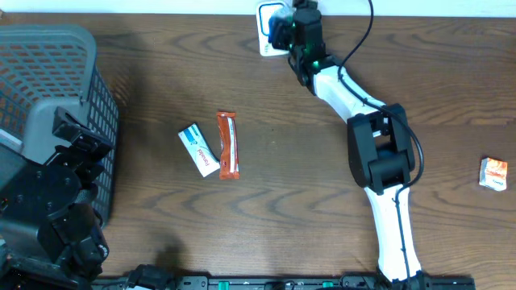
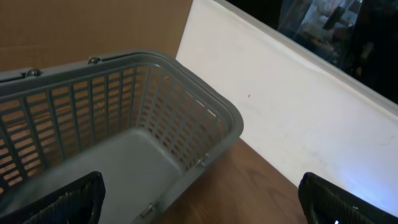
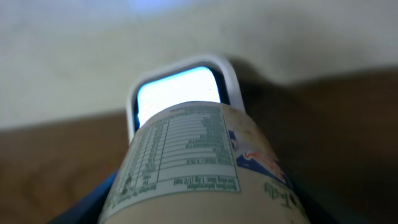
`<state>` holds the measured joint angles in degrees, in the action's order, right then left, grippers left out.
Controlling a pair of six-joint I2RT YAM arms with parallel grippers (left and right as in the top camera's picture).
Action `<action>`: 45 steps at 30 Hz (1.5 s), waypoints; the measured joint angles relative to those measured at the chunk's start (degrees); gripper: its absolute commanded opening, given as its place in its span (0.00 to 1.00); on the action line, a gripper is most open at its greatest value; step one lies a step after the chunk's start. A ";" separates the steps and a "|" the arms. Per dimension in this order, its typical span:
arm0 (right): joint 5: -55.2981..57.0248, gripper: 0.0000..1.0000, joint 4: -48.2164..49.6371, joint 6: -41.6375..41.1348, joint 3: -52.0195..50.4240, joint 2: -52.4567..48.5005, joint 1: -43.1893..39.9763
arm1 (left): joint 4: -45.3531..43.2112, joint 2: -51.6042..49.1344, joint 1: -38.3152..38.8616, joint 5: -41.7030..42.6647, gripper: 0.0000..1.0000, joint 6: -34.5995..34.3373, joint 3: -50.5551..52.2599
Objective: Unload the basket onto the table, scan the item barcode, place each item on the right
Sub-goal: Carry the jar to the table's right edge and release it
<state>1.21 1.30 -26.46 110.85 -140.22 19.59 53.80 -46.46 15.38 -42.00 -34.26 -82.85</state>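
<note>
Where rounded scanner (image 3: 180, 87) glows, cylindrical cup (image 3: 193, 155) held.

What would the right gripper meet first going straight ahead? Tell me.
The scanner: its lit window sits just beyond the container the right gripper holds, though depth is unclear.

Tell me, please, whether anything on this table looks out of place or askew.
Nothing is spilled or damaged. Only the small orange-and-white packet stands out: it lies alone near the right edge of the wooden table, far from the blue-and-white packet and orange wrapped bar lying side by side mid-table.
</note>
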 measured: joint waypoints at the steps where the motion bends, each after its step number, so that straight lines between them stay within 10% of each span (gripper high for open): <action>1: -0.13 0.54 -4.13 0.04 0.00 1.40 -0.20 | 0.00 0.00 0.00 0.00 1.00 0.00 0.00; 18: 5.11 0.57 -62.93 0.20 2.21 34.27 -25.16 | -0.04 0.00 0.00 0.00 1.00 0.00 0.02; 45: 5.84 0.57 -69.59 0.26 0.09 6.19 -48.43 | -0.04 0.00 0.00 0.02 1.00 0.00 0.02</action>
<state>7.05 -68.29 -26.20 110.93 -134.04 -28.84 53.76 -46.46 15.38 -41.98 -34.26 -82.83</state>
